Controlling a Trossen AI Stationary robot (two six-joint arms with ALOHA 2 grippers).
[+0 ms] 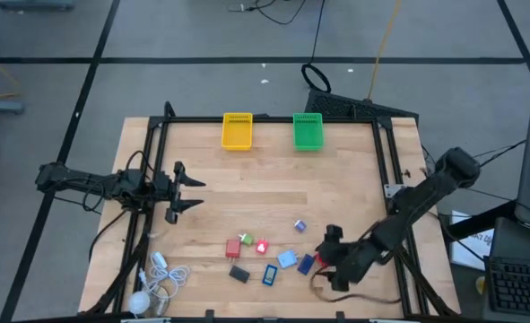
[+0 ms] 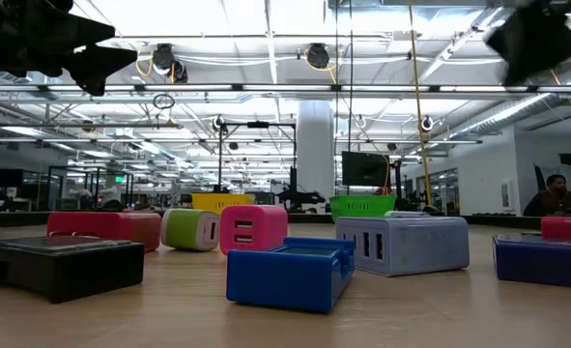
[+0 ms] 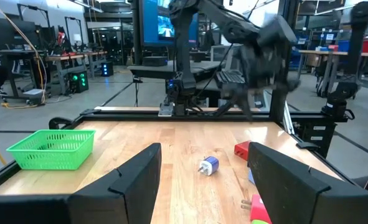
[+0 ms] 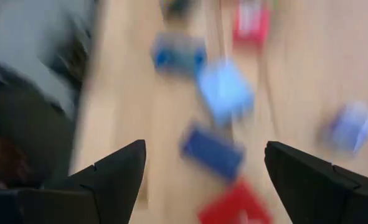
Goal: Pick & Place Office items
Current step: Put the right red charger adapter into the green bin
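1. The right gripper point(image 1: 323, 253) hangs low over the table near the front edge, toward the front right corner, just beside the office items point(image 1: 266, 256). Its jaws are spread wide and hold nothing; the right wrist view shows the two fingers point(image 4: 118, 171) far apart with blurred pieces between them.
2. The office items lie scattered in a loose cluster on the wood near the middle of the front edge: a red piece point(image 1: 233, 248), a pink piece point(image 1: 262, 247), a black piece point(image 1: 238, 274), a blue piece point(image 1: 270, 274), a light blue piece point(image 1: 287, 260) and a dark blue piece point(image 1: 306, 264).
3. A small purple piece point(image 1: 299, 227) sits slightly apart, farther from the front edge.
4. The left gripper point(image 1: 193, 194) waits above the left side of the table, jaws partly open and empty.
5. The yellow basket point(image 1: 237, 131) and green basket point(image 1: 308, 131) stand side by side at the back edge.
6. A white coiled cable point(image 1: 157, 283) lies at the front left corner.
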